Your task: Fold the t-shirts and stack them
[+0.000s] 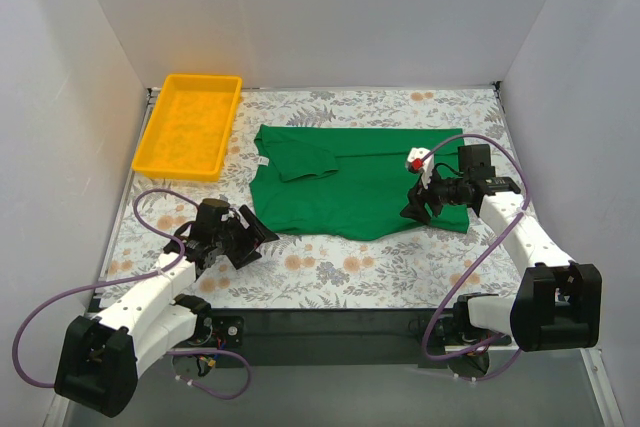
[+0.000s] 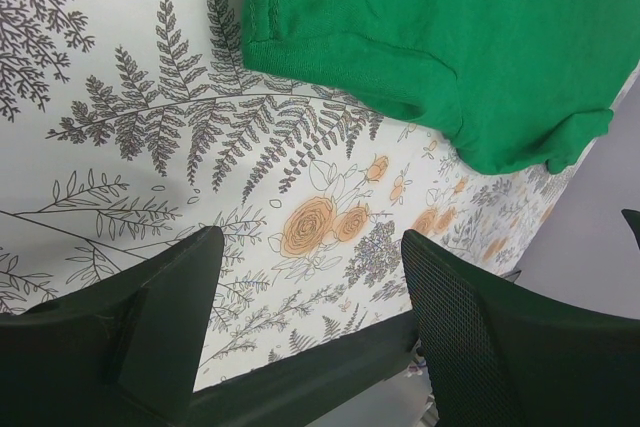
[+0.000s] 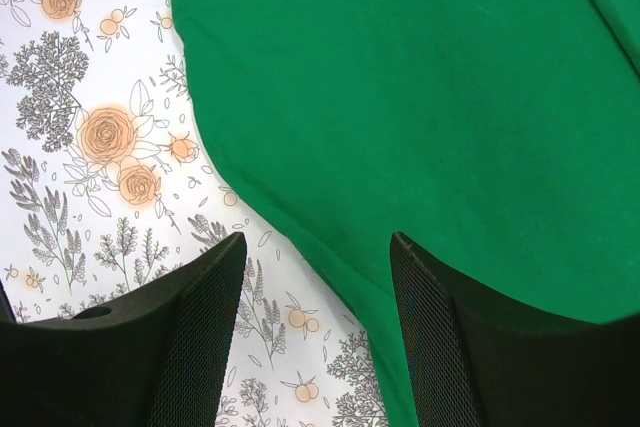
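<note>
Left tool (image 1: 248,239) and right tool (image 1: 420,209) hang spread, empty; I should pinch both near t-shirt (image 1: 350,187) corners evenly.

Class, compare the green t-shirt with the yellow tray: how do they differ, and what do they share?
The t-shirt is green, the tray yellow. The t-shirt is soft cloth lying flat; the tray is rigid with raised walls. Both rest on the floral table.

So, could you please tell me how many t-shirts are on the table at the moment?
1: the green t-shirt lies spread out to the right of the yellow tray. Another could hide beneath it.
</note>
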Robot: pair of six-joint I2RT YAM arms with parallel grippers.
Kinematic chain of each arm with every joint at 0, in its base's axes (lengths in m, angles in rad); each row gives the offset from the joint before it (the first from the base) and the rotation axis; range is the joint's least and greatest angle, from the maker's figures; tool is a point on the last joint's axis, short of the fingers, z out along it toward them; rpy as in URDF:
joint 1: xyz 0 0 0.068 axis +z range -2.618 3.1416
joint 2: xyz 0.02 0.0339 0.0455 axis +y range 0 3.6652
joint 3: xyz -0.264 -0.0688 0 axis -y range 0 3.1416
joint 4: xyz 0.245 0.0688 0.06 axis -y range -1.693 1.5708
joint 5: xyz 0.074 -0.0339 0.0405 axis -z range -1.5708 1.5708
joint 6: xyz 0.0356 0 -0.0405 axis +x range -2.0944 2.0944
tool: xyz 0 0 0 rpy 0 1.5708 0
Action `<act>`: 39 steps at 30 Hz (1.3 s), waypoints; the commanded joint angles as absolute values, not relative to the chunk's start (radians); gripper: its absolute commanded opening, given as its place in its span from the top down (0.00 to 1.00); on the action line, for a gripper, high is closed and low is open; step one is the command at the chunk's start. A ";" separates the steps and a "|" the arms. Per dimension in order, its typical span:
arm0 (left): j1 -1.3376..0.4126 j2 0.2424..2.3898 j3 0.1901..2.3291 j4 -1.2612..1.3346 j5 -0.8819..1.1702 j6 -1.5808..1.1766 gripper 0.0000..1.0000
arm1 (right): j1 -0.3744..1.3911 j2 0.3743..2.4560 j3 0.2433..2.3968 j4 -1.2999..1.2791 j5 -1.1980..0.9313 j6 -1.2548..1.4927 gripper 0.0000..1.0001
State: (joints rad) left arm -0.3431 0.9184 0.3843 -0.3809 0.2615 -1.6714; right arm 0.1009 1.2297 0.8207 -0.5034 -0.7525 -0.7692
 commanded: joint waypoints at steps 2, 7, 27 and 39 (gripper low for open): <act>-0.348 0.908 0.374 -0.371 0.241 -1.678 0.30 | 0.094 1.207 0.819 -0.486 -0.781 -0.769 0.34; -0.351 0.910 0.368 -0.368 0.239 -1.680 0.30 | 0.094 1.207 0.818 -0.488 -0.782 -0.769 0.34; -0.353 0.919 0.356 -0.359 0.238 -1.686 0.30 | 0.091 1.210 0.818 -0.486 -0.785 -0.770 0.34; -0.357 0.927 0.351 -0.350 0.236 -1.687 0.30 | 0.091 1.207 0.818 -0.488 -0.785 -0.772 0.34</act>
State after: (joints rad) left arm -0.3519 0.9272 0.3653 -0.3626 0.2504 -1.6829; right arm 0.0975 1.2297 0.8207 -0.4980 -0.7628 -0.7692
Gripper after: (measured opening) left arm 0.707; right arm 0.664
